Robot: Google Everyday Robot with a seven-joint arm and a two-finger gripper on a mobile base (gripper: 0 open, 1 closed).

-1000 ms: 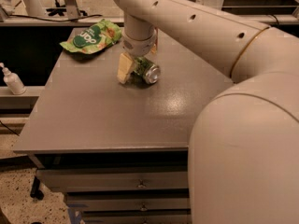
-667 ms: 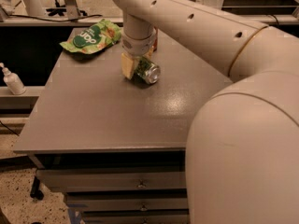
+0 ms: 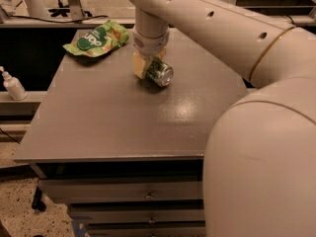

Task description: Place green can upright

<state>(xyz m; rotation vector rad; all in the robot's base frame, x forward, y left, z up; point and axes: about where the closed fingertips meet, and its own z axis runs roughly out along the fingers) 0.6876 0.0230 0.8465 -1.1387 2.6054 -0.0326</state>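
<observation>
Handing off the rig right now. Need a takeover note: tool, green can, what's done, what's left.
Tool: down at the far middle of the table, right against the green can. It grips the can.
Green can: on its side, silver end facing front right, not upright.
Snack bag: far left corner, apart from the can.
Done: can reached.
Left: stand the can upright, release.

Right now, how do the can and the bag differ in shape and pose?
The can is a round cylinder on its side, silver end toward the camera; the bag is flat. The can is at the gripper; the bag lies apart, at the table's far left corner. Both are green.
</observation>
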